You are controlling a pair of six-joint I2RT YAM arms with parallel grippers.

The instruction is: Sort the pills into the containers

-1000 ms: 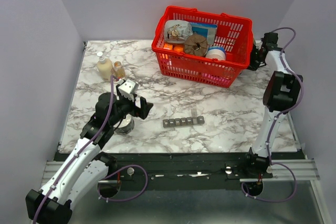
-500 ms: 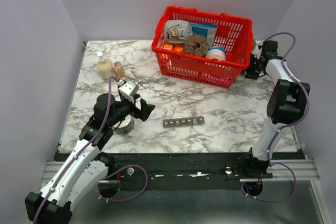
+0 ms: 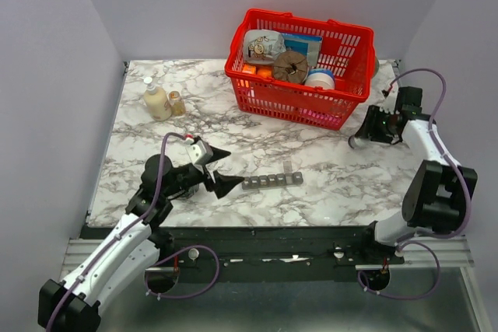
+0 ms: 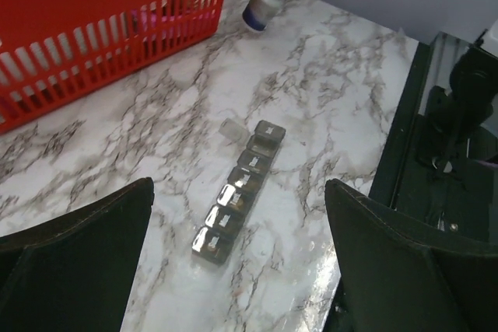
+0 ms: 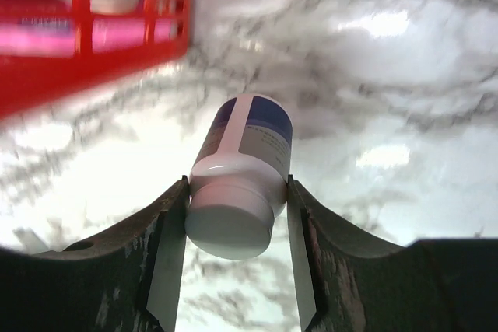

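While the left tool (image 3: 224, 170) gapes fully wide and empty just left of the containers (image 3: 271, 181) lying near the front of the counter (image 3: 334, 172), the right tool (image 5: 237, 204) clamps a white blue-labelled bottle (image 5: 250, 145) by its cap, near the red basket (image 3: 299, 99).

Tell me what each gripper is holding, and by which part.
The right gripper clamps a white bottle by its cap, one finger on each side. The left gripper is open and holds nothing.
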